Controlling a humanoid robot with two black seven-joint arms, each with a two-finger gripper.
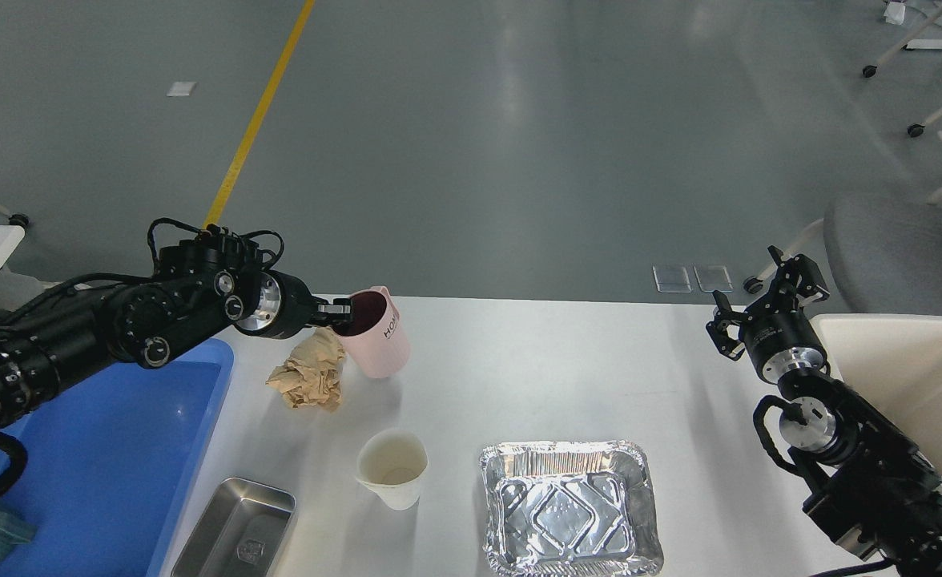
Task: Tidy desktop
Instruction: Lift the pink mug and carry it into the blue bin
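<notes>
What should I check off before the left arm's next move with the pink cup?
1. Left claw shut on the rim of the pink cup: ok.
2. Cup upright: not ok, it tilts.
3. Cup clear of the desktop: ok.
4. Crumpled brown paper clear of the cup: ok.
5. Blue tray has bare floor for a drop: ok.
6. Right claw open and holding nothing: ok.
</notes>
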